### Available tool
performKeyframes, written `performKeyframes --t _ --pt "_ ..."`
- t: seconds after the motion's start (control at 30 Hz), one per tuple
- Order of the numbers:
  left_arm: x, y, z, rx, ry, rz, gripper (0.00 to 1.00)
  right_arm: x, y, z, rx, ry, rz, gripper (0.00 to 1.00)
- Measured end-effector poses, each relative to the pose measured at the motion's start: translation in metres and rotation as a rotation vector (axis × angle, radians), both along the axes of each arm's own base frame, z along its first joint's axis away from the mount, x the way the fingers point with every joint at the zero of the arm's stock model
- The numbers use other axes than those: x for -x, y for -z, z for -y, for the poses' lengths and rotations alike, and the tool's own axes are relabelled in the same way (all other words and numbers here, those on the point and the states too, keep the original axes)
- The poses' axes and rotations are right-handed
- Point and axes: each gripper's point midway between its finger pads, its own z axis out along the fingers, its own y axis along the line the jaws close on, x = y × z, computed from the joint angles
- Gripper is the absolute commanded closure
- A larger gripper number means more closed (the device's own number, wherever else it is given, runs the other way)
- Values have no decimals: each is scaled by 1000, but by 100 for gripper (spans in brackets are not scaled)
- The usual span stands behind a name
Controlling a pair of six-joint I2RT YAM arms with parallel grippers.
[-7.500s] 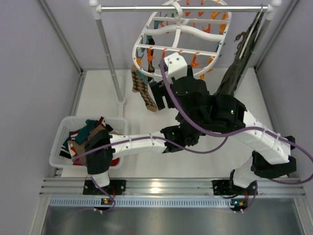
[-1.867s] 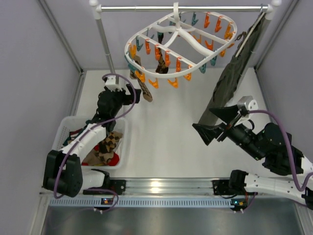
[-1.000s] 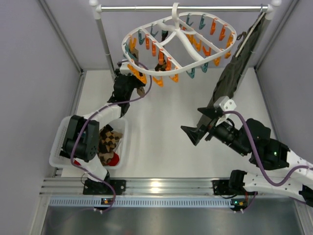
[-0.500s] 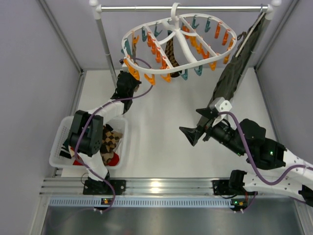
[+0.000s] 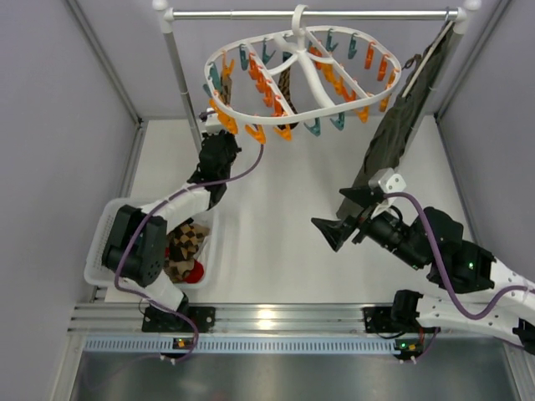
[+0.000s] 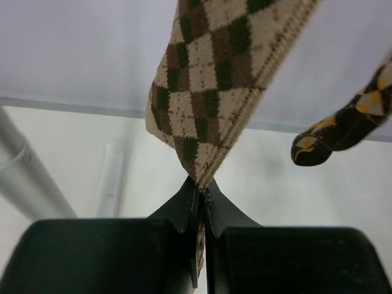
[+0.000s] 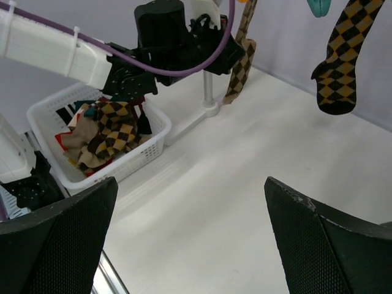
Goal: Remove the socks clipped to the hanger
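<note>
The white oval hanger (image 5: 311, 75), with orange and teal clips, hangs from the rail. A tan argyle sock (image 6: 214, 92) hangs from a clip at its left side. My left gripper (image 6: 202, 187) is shut on the sock's middle, under the hanger's left edge (image 5: 219, 150). The sock also shows in the right wrist view (image 7: 242, 67). A dark brown and yellow argyle sock (image 7: 340, 67) hangs near the hanger's middle (image 5: 287, 83). My right gripper (image 7: 193, 239) is open and empty, low over the table and apart from the hanger (image 5: 330, 230).
A white basket (image 5: 100, 242) holding several socks stands at the left front. A long olive-green garment (image 5: 393, 134) hangs at the right of the metal rail (image 5: 251, 13). The rail's left post (image 5: 188, 92) stands just behind my left gripper.
My left gripper came from the middle to the hanger's left edge and shut on the tan sock. The hanger has swung and turned. My right arm drew back from the hanger.
</note>
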Motion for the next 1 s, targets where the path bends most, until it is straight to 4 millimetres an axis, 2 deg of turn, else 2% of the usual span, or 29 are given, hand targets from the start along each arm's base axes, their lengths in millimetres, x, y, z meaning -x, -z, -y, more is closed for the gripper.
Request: performKeyframes --t 0.13,0.23,0.5,0.67,0.83,1.0 --pt "29 -12 3 45 -9 22 100 2 -4 3 -24 -1 -7 1" --pt "50 -17 -4 79 -35 36 100 4 -8 6 -46 -3 -8 1" --pt "112 -21 -12 166 -68 69 100 12 -21 21 -119 -7 -8 1" --pt "157 -42 -8 221 -25 137 100 18 -30 34 -171 -10 -6 1" --pt "192 -64 5 271 62 201 100 23 -38 46 -223 -12 -9 0" --pt "209 -58 35 246 176 185 100 24 -44 50 -194 -3 -28 1"
